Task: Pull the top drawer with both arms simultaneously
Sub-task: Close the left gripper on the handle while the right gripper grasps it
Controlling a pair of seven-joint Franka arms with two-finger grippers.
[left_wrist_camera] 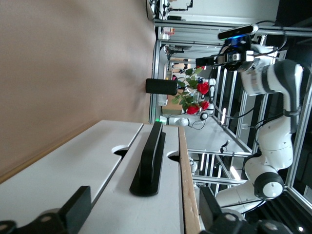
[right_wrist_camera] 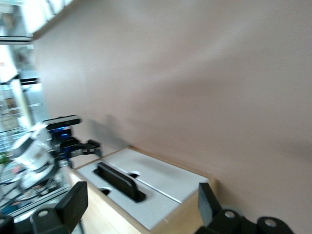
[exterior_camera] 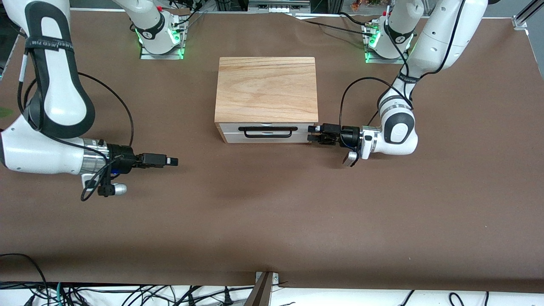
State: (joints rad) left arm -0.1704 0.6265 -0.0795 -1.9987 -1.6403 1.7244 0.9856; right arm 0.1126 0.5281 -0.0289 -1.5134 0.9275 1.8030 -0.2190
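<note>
Drawer front lies shut between both spread-fingered grippers, left touching, right apart.

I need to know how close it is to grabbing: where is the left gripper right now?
In the front view the left gripper, open, sits level with the top drawer at the cabinet's corner toward the left arm's end, short of the black handle.

The cabinet top is light, unpainted wood with a plain visible grain and a low sheen. The top drawer has a smooth, white, matt front panel and a thin black handle that looks like matt plastic or coated metal. The table is covered with brown, matt, paper-like sheeting. The arms wear glossy white shells with black bands.
</note>
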